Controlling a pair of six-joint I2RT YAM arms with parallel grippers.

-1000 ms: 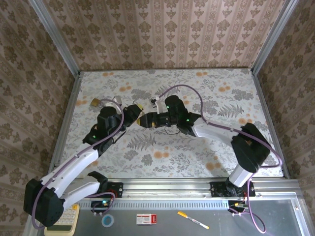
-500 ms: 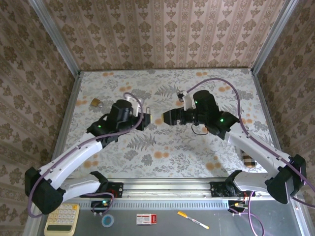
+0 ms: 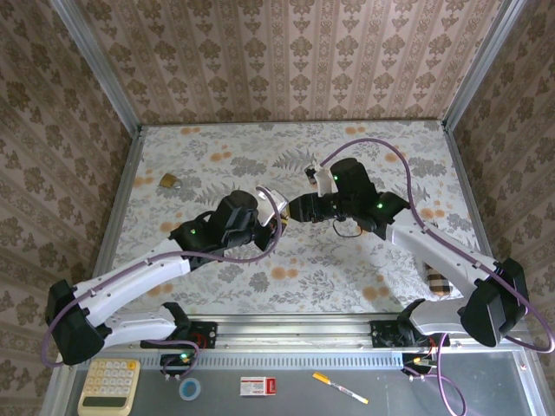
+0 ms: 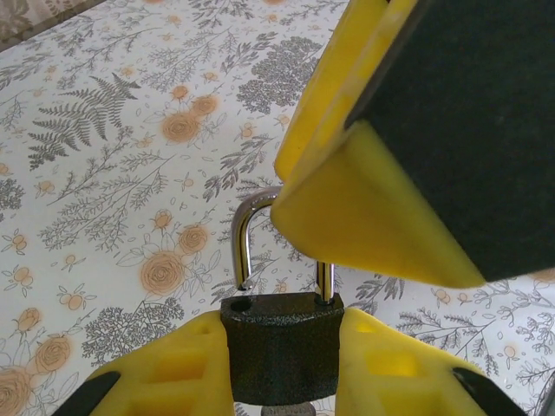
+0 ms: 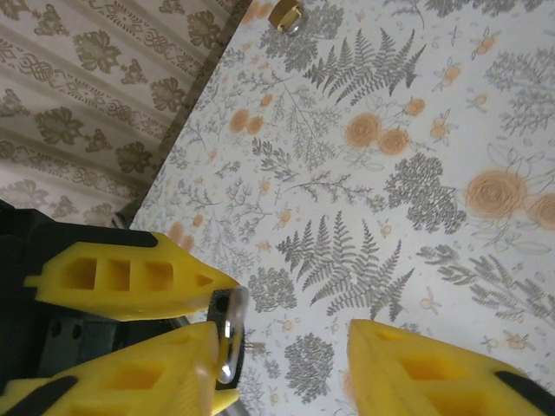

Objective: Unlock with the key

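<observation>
- A black padlock with a silvery shackle is pinched by its body between the left fingers and is held over the middle of the bench
- One leg of the shackle is seen lifted clear of its hole in the body, while the other leg is seated in the body
- The key cannot be made out for certain; a small grey metal stub is seen under the lock body, cut off by the lower edge of the left wrist view
- The right fingers are spread, with bare bench seen between them, and one of them is placed just beside the shackle
- A brass padlock is seen lying near the left edge of the bench, toward its far left corner, well apart from both arms
</observation>
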